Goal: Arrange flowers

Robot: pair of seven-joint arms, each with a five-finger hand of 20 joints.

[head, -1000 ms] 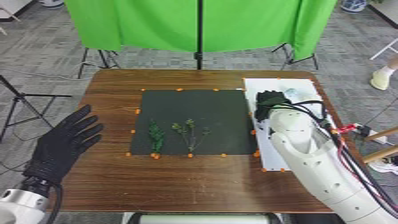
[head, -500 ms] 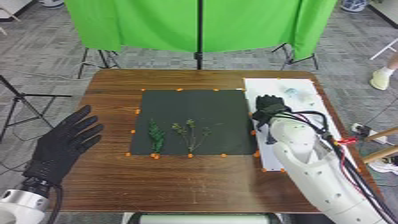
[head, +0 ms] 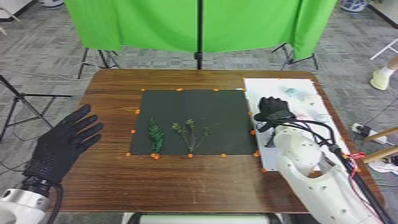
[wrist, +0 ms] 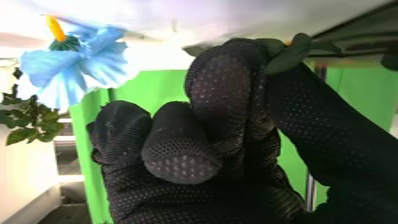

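Pick step: black-gloved right hand [head: 274,106] over white rectangular board [head: 265,85] seemingly pinches dark-green leafy stem [wrist: 290,54]; next, lift clear, lay it on dark square mat [head: 195,105] beside thin green sprigs [head: 156,137].

Beyond the brown wooden table [head: 195,185], I see green cloth [head: 151,25] hanging—a dark upright pole [head: 200,30] stands in front of it. Grey patterned flooring [head: 53,55] surrounds me, with a black stand [head: 19,95] to my left and pale wooden furniture [head: 382,134] to my right.
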